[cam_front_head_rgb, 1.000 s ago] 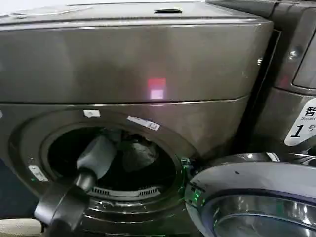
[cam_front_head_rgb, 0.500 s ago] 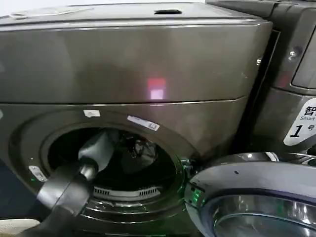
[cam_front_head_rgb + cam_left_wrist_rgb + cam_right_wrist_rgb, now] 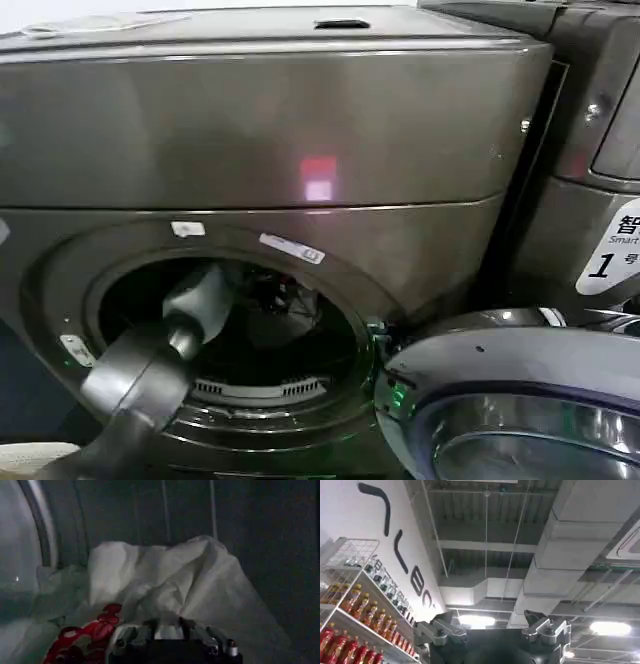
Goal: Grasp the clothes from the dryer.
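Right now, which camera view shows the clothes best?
The left wrist view: the clothes lie close ahead of the left hand, white folds and red patch visible. The head view gives the dark dryer drum around the left arm. The right wrist view faces a ceiling.

**Bronze-grey machine, white bundle with red**

The dryer point(image 3: 260, 130) is dark bronze-grey, with a small red light point(image 3: 318, 168) glowing on its plain upper panel and a black opening below. The clothes point(image 3: 165, 585) inside are white and pale grey, with a bright red patch point(image 3: 90, 635) of looping shapes. The left gripper point(image 3: 172, 635) is black with silver metal parts. The right gripper point(image 3: 492, 632) is dark grey. Shelves point(image 3: 355, 615) hold bottles point(image 3: 345, 647) of red and amber drink.
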Available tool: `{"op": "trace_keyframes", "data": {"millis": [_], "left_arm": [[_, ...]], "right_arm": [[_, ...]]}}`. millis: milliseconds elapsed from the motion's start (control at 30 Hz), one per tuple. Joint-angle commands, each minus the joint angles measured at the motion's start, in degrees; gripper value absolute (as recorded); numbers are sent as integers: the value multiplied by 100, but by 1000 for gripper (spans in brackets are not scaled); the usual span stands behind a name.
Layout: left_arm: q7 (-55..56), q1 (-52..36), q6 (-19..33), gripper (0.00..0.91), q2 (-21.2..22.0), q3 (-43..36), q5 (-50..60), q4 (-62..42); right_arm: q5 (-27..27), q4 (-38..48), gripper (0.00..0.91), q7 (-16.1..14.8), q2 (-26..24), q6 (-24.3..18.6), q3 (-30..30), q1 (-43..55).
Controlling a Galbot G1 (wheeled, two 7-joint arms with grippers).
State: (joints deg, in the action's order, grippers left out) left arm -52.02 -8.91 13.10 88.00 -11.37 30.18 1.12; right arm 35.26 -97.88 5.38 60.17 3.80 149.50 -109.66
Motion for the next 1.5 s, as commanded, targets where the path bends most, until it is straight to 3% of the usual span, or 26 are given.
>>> {"op": "trace_keyframes", "data": {"millis": [33, 333, 467, 567, 733, 900, 967, 1067, 1233, 1367, 1500], "left_arm": [[114, 6, -2, 0, 11, 137, -211, 31], [305, 29, 1, 0, -7, 337, -426, 151], [1023, 261, -121, 0, -85, 759, -1271, 664], [1799, 916, -597, 0, -206, 1107, -2039, 1893], [3131, 1585, -973, 0, -119, 1732, -2879, 2906], [4319, 2286, -1497, 0, -89, 2245, -3102, 4559], [4846, 2500, -1371, 0, -111, 2429, -3120, 4834], [5425, 2758, -770, 0, -75, 2710, -3165, 5024], [6057, 3558, -88, 0, 23, 3087, -3174, 5980], [6378, 4107, 159, 0, 169, 3313, -2913, 6689], [6399, 4324, -24, 0, 171, 3354, -2913, 7002]], "right_arm": [[-8, 11, 907, 9, 15, -1, -23, 12], [-18, 84, 907, 42, 19, -26, -23, 8], [-17, 74, 907, 39, 8, -16, -35, 24], [-16, 51, 907, 44, -2, -1, -56, 25], [-7, -36, 907, 46, -29, 47, -123, 46], [-14, -26, 907, 53, -28, 60, -137, 54], [2, -67, 907, 32, -12, 86, -160, 48], [38, -237, 907, -41, -15, 139, -150, 135], [-356, -71, 907, -132, -33, 138, 31, 17], [-543, -82, 907, -75, -40, 145, 135, -45], [-345, -84, 907, -174, -22, 1, 211, -106]]}}
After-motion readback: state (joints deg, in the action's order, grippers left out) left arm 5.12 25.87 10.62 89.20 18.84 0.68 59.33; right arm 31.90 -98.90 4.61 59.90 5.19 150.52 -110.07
